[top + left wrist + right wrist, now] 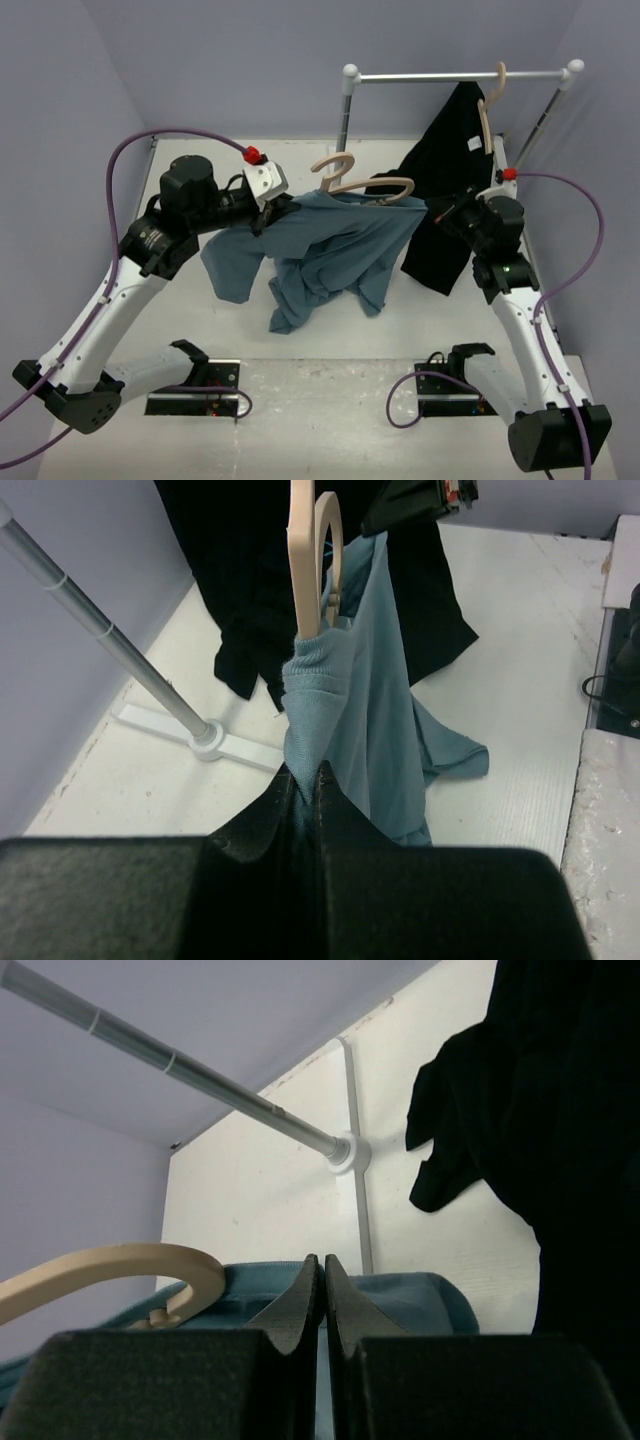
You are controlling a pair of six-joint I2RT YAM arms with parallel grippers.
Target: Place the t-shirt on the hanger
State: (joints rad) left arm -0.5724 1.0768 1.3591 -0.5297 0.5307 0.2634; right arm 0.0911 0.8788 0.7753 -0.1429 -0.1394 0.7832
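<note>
The blue-grey t-shirt (335,245) hangs stretched between my two grippers above the table. The pale wooden hanger (372,186) lies along its top edge, hook (336,166) up at the left. My left gripper (268,208) is shut on the shirt's left end. In the left wrist view (305,780) the cloth sits between the jaws, and the hanger (312,550) goes into the ribbed collar (318,660). My right gripper (437,212) is shut on the shirt's right end. In the right wrist view (322,1272) the shirt (430,1300) lies across behind the jaws, with the hanger's rounded end to the left.
A black garment (450,190) hangs on a second hanger (487,110) from the metal rail (450,75) at the back right, just behind my right gripper. The rail's posts and feet (215,738) stand on the white table. Purple walls close in on both sides.
</note>
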